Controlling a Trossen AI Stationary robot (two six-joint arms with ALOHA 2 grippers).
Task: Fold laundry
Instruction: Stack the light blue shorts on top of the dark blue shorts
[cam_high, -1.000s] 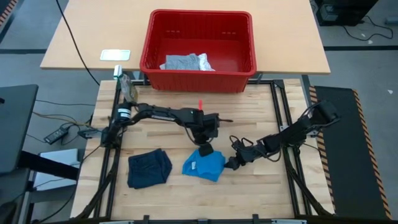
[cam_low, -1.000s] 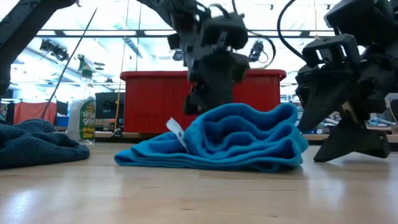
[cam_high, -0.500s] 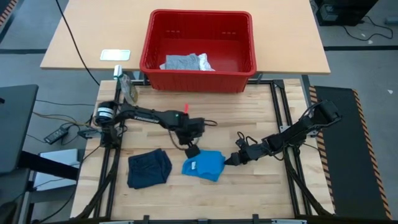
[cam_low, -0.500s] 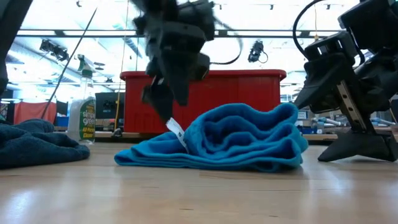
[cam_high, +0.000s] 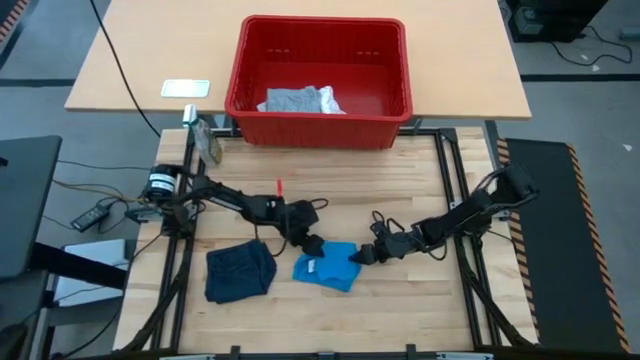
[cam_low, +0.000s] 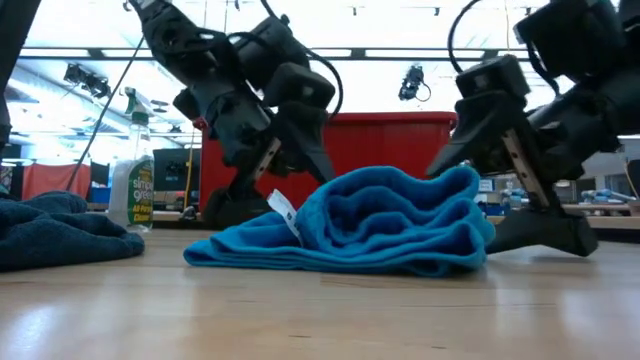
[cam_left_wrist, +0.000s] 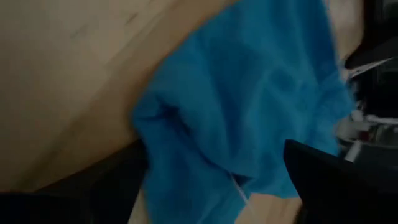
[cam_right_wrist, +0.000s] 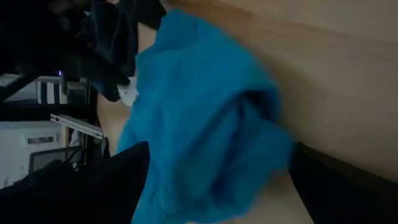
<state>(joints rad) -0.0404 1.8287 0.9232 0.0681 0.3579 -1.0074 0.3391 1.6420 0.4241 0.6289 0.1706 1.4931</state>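
Observation:
A bright blue garment (cam_high: 328, 266) lies crumpled on the wooden table, a white tag (cam_low: 283, 212) on its left. My left gripper (cam_high: 314, 245) stands open and low at its far left corner (cam_left_wrist: 186, 118). My right gripper (cam_high: 364, 255) stands open at its right edge (cam_right_wrist: 249, 124). A dark navy garment (cam_high: 240, 272) lies flat to the left, with no gripper near it. A light grey garment (cam_high: 288, 100) and a white one (cam_high: 328, 99) lie in the red basket (cam_high: 318, 126). My left gripper (cam_left_wrist: 227, 186) has its open fingers on either side of the blue garment's far left corner, slanting down from the far left; whether they touch it I cannot tell. My right gripper (cam_right_wrist: 217, 186) straddles the right edge the same way, slanting down from the right; touch cannot be told.
The red basket stands on a second table beyond the far edge. A spray bottle (cam_high: 205, 142) stands at the far left corner, and a white flat item (cam_high: 185, 88) lies on the far table. Bare wood shows along the near edge (cam_high: 400, 320).
My left gripper has come down from above the blue garment's middle toward the table's left, sinking to the table at the garment's far left corner while rolling. My right gripper has tipped and edged toward the garment's right edge. The garment has kept its shape.

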